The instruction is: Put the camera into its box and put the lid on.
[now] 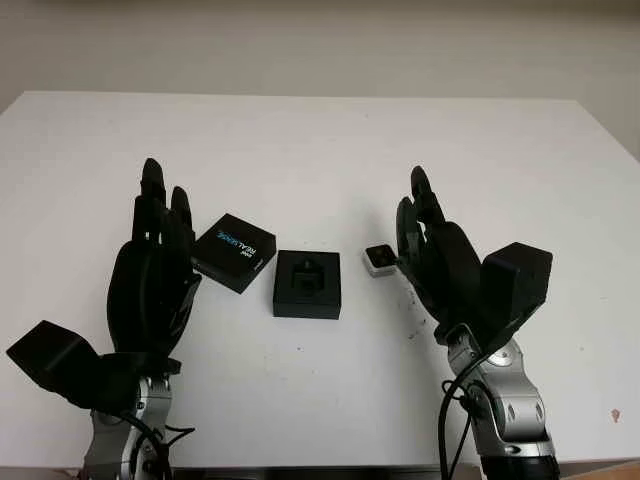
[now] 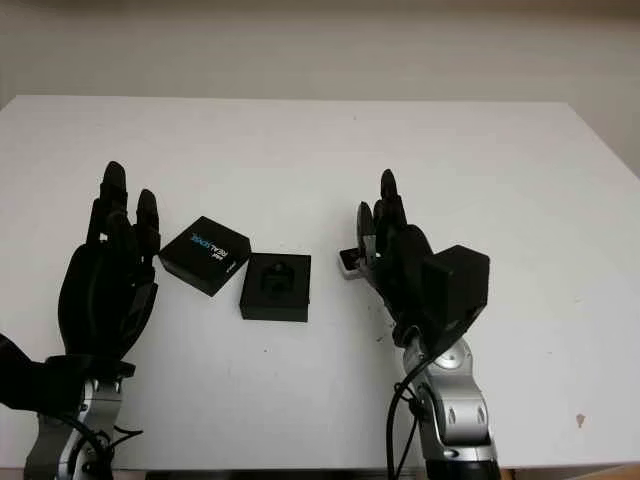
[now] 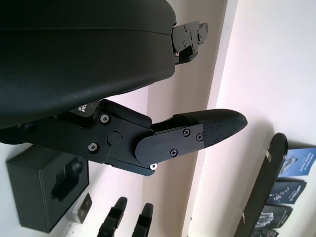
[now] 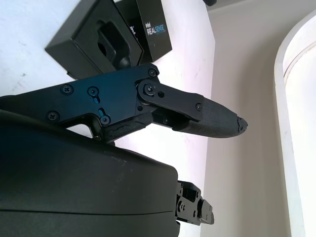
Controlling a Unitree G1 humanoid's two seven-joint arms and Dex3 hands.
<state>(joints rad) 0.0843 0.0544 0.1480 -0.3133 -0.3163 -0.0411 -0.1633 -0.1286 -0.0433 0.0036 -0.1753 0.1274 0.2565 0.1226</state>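
Right robot hand (image 1: 425,250) open beside small silver-framed camera (image 1: 379,259).

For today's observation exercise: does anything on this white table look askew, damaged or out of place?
Nothing looks damaged or spilled. The black printed lid lies turned at an angle beside the open black foam-lined box. The small silver camera sits outside the box, near the right robot hand. The left robot hand is open beside the lid.

We see even, soft daylight on the white bench (image 1: 320,140), faint shadows under the box (image 1: 307,285), far wall dim, wrist views bright, pale wall washed out, near black shell slightly blurred
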